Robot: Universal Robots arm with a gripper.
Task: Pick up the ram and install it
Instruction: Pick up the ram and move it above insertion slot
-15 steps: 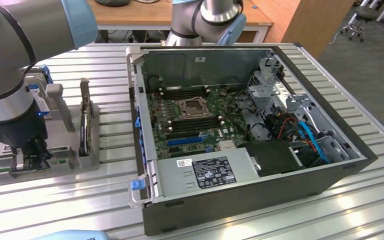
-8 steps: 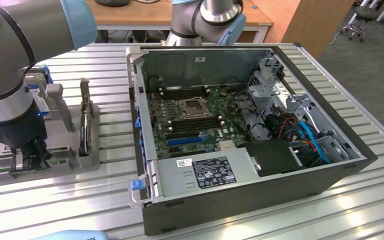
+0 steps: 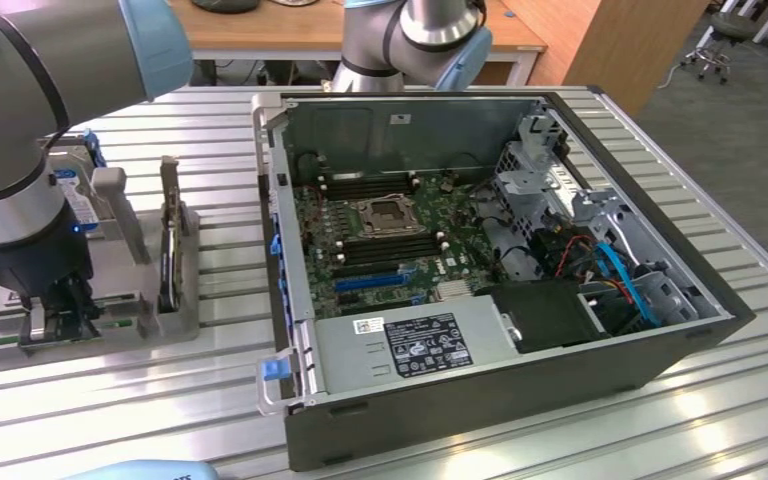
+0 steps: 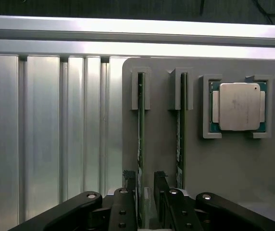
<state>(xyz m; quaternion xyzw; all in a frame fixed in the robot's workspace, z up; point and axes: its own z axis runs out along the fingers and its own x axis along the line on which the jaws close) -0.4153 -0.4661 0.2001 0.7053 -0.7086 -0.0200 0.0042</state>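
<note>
The ram is a thin green stick standing on edge in a slot of the grey holder. A second stick of the same kind stands in the neighbouring slot. My gripper is open, and its two black fingers straddle the middle of the first stick, one on each side, with small gaps showing. In the exterior view the gripper points down at the front of the grey holder, at that view's left, beside the open computer case.
A square silver processor chip lies in its own pocket of the holder. A hard drive stands at the holder's back. Inside the case the motherboard shows its bare processor socket between dark memory slots. The slatted aluminium table surrounds everything.
</note>
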